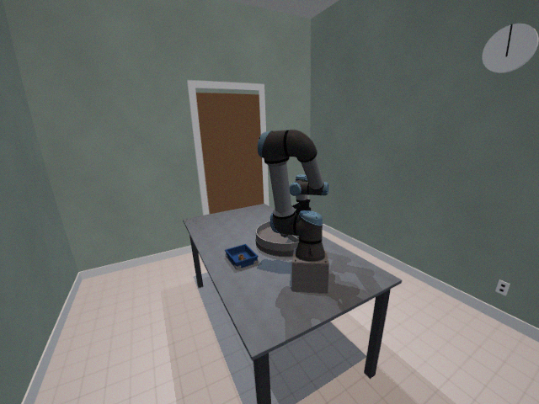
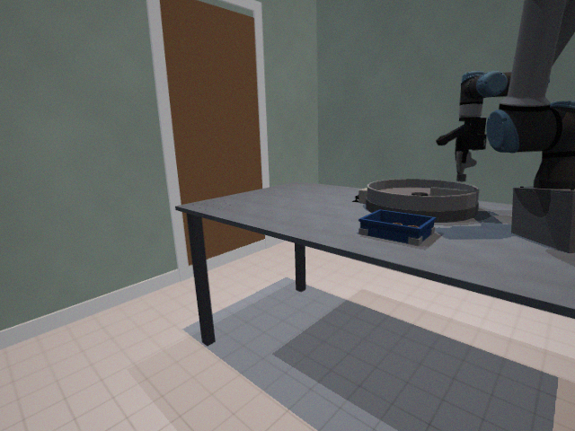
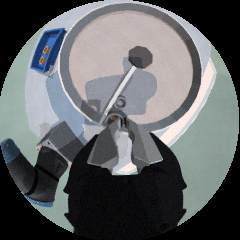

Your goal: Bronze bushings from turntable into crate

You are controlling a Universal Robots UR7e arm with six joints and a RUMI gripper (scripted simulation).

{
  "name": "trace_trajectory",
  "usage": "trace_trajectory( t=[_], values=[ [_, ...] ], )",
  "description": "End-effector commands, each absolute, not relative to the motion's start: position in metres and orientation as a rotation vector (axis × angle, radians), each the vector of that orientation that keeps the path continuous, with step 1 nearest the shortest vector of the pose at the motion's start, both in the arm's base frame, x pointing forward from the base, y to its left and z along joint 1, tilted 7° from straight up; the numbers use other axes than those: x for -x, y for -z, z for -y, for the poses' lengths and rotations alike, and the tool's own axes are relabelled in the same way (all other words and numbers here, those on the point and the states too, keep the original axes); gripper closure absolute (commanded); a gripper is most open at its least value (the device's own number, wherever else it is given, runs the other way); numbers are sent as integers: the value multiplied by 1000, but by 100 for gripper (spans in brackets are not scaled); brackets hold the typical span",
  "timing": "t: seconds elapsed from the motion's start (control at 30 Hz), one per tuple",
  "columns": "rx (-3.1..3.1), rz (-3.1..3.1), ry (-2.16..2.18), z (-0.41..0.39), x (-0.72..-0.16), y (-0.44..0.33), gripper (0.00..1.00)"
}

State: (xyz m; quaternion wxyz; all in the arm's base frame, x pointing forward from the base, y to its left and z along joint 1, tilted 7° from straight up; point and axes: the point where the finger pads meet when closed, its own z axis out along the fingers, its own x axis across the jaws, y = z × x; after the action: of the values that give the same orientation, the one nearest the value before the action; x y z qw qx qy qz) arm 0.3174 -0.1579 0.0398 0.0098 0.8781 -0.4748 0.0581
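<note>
My gripper [image 2: 460,176] [image 3: 122,117] hangs a short way above the near rim of the round grey turntable [image 1: 272,248] [image 2: 418,202] [image 3: 63,62]. It is shut on a small bronze bushing [image 3: 114,118], which shows as a brown spot between the fingertips in the wrist view. One steel bushing [image 3: 120,102] lies on the turntable beside the thin divider bar [image 3: 126,82]. The blue crate [image 1: 230,252] [image 2: 390,230] [image 3: 56,42] stands on the table next to the turntable, with two bronze bushings [image 3: 44,54] [image 1: 240,257] inside. In the top view the arm hides the gripper's fingers.
The arm's grey base block [image 1: 310,276] [image 2: 541,217] stands on the table [image 1: 278,313] [image 2: 287,211] beside the turntable. A dark hub [image 3: 140,55] sits at the turntable's middle. A brown door is behind the table.
</note>
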Motion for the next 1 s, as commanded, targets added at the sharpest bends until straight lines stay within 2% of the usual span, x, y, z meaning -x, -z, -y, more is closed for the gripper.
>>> trace_trajectory(
  t=[0.0,0.63,0.97],
  values=[
    [-2739,1481,-186,157,-343,-43,100],
    [-2739,1482,-185,146,-439,-51,100],
    [-2739,1482,-185,144,-462,-53,100]
  ],
)
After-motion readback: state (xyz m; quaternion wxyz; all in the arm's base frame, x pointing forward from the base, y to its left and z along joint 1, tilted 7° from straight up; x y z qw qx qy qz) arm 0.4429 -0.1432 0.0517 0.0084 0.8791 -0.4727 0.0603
